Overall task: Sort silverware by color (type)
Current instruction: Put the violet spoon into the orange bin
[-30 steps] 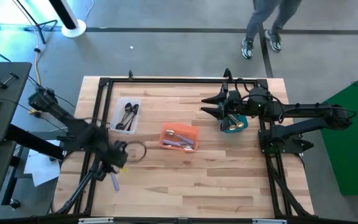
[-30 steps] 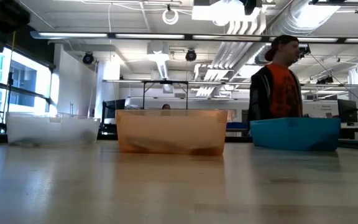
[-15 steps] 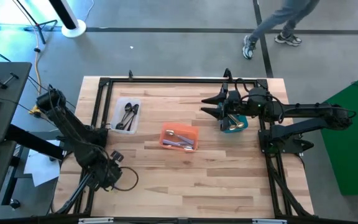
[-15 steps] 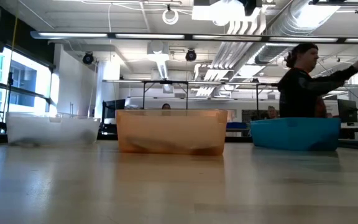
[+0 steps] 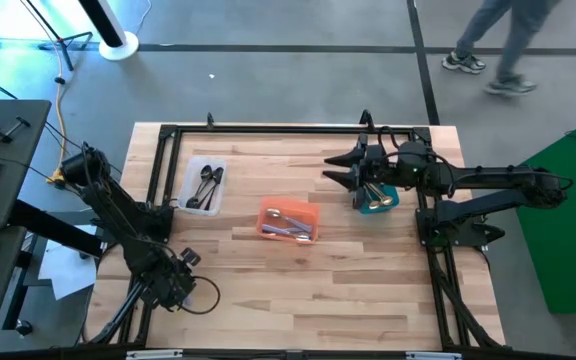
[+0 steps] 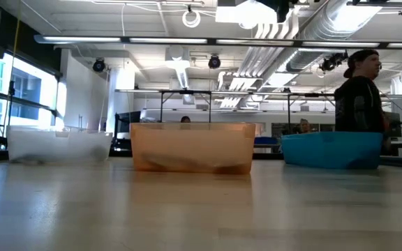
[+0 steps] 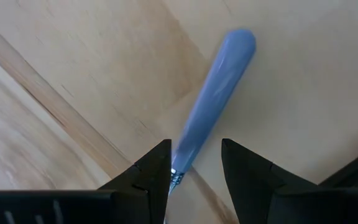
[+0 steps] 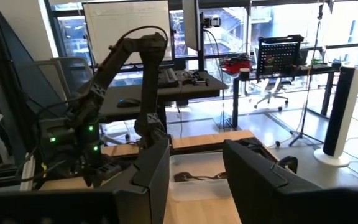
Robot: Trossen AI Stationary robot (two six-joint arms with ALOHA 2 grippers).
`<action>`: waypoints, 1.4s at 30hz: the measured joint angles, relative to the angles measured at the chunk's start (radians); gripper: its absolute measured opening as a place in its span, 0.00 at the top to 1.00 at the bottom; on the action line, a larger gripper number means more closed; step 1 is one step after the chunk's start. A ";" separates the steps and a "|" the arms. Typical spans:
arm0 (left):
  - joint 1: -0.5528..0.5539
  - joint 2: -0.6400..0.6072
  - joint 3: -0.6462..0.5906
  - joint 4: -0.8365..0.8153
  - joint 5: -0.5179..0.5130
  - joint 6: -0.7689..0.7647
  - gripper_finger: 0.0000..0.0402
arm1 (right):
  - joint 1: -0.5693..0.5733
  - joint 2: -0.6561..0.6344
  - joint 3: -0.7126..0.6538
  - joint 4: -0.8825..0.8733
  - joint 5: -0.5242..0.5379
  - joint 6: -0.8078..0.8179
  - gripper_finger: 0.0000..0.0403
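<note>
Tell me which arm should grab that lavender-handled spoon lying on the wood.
The left. Its hand hangs right over the lavender-handled spoon, fingers open on either side of the handle. The right hand waits across the table above the teal bin.

Left arm: folded low at the table's near-left corner, wrist pointing down at the tabletop.
Left gripper [image 5: 178, 290]: fingers [image 7: 148, 177] parted, close above the wood.
Right arm: stretched across from the right side, held level.
Right gripper [image 5: 340, 168]: fingers [image 8: 151, 165] spread apart, raised near the far right.
</note>
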State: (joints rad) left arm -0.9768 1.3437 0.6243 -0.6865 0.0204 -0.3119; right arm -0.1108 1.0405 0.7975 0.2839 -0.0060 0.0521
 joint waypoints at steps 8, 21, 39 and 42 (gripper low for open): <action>0.000 0.000 -0.012 0.012 -0.035 0.045 0.67 | 0.000 0.000 0.000 -0.004 0.005 0.000 0.67; 0.000 0.009 -0.012 0.068 -0.040 0.044 0.67 | 0.000 0.000 0.000 -0.005 0.005 0.000 0.67; 0.000 0.034 -0.013 0.056 0.025 0.061 0.67 | 0.000 0.000 0.000 -0.010 0.004 0.000 0.67; 0.000 0.034 -0.035 0.080 0.017 0.062 0.67 | 0.000 0.000 0.000 -0.010 0.004 0.000 0.67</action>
State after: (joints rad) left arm -0.9768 1.3778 0.5893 -0.6066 0.0375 -0.2501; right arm -0.1108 1.0405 0.7975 0.2737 -0.0021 0.0521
